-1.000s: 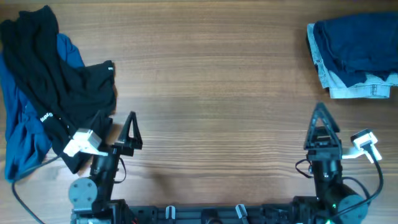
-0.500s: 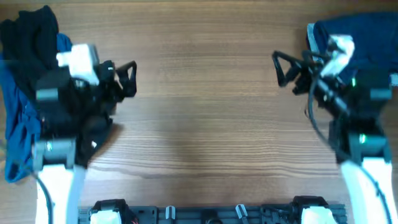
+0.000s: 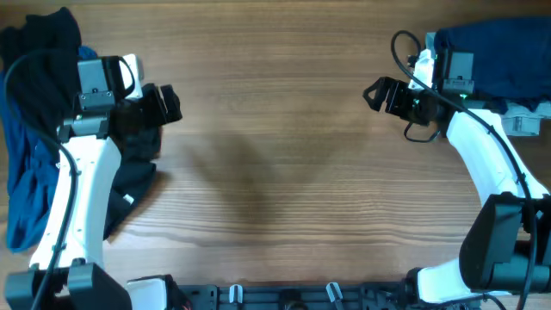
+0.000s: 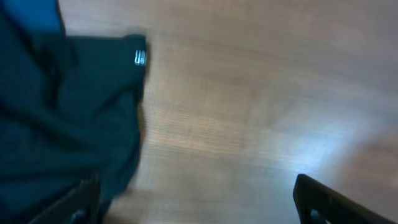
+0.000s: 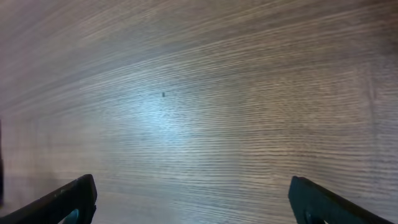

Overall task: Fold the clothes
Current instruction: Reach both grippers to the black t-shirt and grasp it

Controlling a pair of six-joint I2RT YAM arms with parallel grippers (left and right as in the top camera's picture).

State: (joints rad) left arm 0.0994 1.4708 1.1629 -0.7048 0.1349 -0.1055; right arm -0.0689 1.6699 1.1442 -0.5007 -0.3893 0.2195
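Note:
A large black shirt [image 3: 45,53] with small white logos lies crumpled at the table's left, over a bright-blue garment [image 3: 24,176]. My left gripper [image 3: 169,103] is open and empty well above the shirt's right edge. In the left wrist view the black shirt [image 4: 62,118] fills the left side, with a white logo [image 4: 140,58] at its corner and a bit of the blue garment [image 4: 37,12] at the top; my left gripper [image 4: 199,208] is spread over bare wood. My right gripper [image 3: 377,93] is open and empty over bare table, as the right wrist view [image 5: 196,205] also shows.
A folded pile of dark-blue clothes [image 3: 495,52] with a pale denim piece [image 3: 521,125] lies at the back right, close behind my right arm. Bare wooden tabletop [image 3: 275,155] lies between the two grippers. The arm bases stand at the front edge.
Both grippers have come down from their earlier pose at the front edge and reached toward the back. The left gripper now hovers by the black shirt; the right is left of the folded pile.

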